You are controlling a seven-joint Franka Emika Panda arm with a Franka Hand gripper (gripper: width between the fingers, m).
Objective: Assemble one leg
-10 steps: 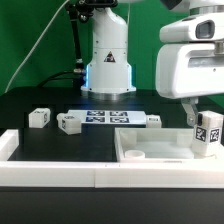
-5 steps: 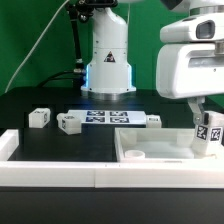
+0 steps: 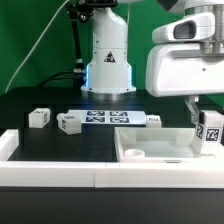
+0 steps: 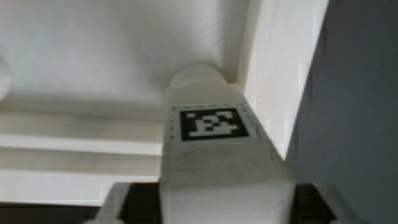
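Observation:
My gripper (image 3: 205, 114) is shut on a leg (image 3: 210, 131), a white post with black-and-white tags. It holds the leg upright at the right end of the large white tray-shaped part (image 3: 150, 134), down at the tray's right corner. In the wrist view the leg (image 4: 217, 140) runs out from between the jaws of the gripper (image 4: 222, 205) toward the tray's inner corner (image 4: 107, 60). I cannot tell whether the leg's tip touches the tray. Three more legs lie on the table: two on the exterior view's left (image 3: 39, 118) (image 3: 69, 122) and one behind the tray (image 3: 152, 121).
The marker board (image 3: 105, 118) lies flat between the loose legs. The robot's white base (image 3: 108, 60) stands behind it. A low white wall (image 3: 60, 175) runs along the table's front, with a raised end on the left (image 3: 8, 145).
The gripper's body has turned a little. The held leg stays at nearly the same place by the tray's right corner.

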